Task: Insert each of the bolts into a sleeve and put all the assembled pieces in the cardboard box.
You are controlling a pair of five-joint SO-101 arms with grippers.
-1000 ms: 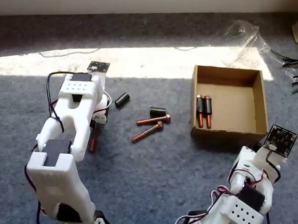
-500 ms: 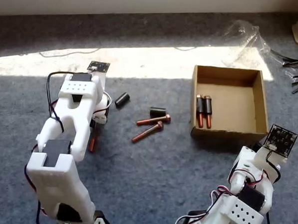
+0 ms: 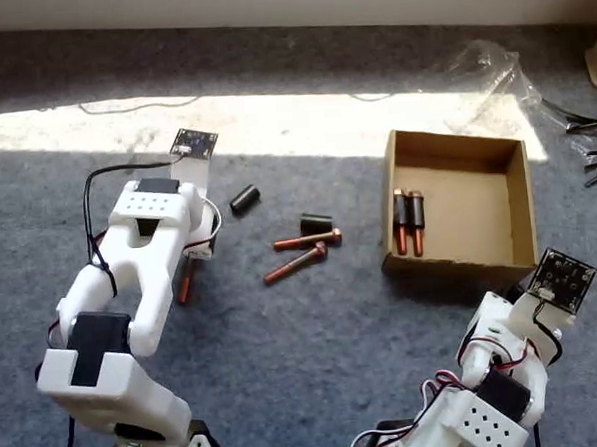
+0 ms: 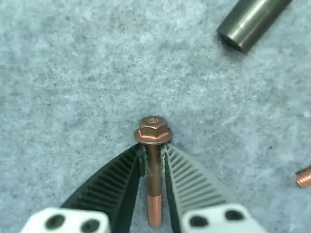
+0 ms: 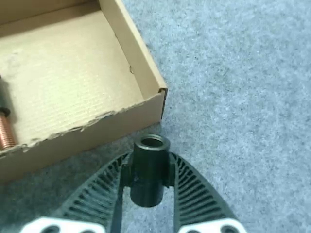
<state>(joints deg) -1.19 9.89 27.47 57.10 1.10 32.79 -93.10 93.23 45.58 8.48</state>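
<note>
My left gripper (image 4: pixel 153 148) is shut on a copper bolt (image 4: pixel 153 165), its hex head pointing away from the wrist, just above the grey carpet. From above, that bolt (image 3: pixel 186 284) shows under the left arm (image 3: pixel 149 241). My right gripper (image 5: pixel 148 158) is shut on a black sleeve (image 5: pixel 147 170), open end up, beside a corner of the cardboard box (image 5: pixel 141 63). Two assembled pieces (image 3: pixel 409 221) lie in the box (image 3: pixel 389 199). Two loose bolts (image 3: pixel 300 251) and two black sleeves (image 3: pixel 244 199) (image 3: pixel 317 224) lie on the carpet between the arms.
A crumpled clear plastic bag (image 3: pixel 486 68) lies behind the box, and dark tools (image 3: pixel 590 148) poke in at the right edge. A sunlit strip crosses the carpet at the back. The right arm (image 3: pixel 506 363) stands near the front right.
The left arm has risen slightly, still holding its bolt. The right arm, the box and the loose parts have not moved.
</note>
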